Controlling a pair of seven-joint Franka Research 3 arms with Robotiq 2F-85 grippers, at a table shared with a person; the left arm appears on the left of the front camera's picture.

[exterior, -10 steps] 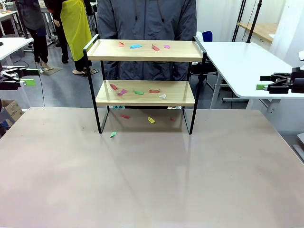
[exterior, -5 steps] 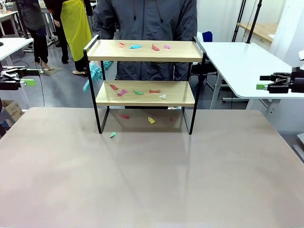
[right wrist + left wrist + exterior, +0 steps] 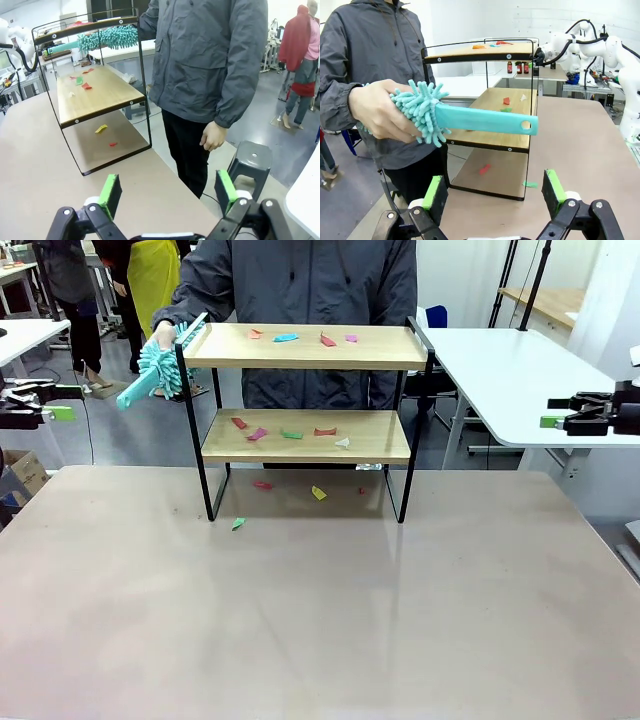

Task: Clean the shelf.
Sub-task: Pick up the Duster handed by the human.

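The shelf [image 3: 380, 348] stands at the far side of the table, with several coloured paper scraps [image 3: 286, 337] on both wooden boards and on the tabletop under it. At its left end rail, a person's hand [image 3: 165, 335] holds a teal fluffy duster [image 3: 150, 375], handle pointing down and left. My left gripper [image 3: 60, 412] hangs open off the table's left side, and my right gripper [image 3: 548, 422] hangs open off the right side. In the left wrist view, the duster [image 3: 470, 117] crosses in front of the shelf [image 3: 490, 52], above my open gripper [image 3: 494, 192]. In the right wrist view, the shelf [image 3: 95, 92] and duster [image 3: 107, 37] lie beyond my open gripper [image 3: 167, 192].
The beige table [image 3: 320, 620] is bare in front of the shelf, apart from a green scrap [image 3: 238, 523]. A white table [image 3: 510, 370] stands at the right and a grey stool [image 3: 252, 160] beside the person. The person's other hand [image 3: 214, 136] hangs down.
The person has brought the teal duster up from beside the lower board to the top board's left end rail. Both arms have stayed still.
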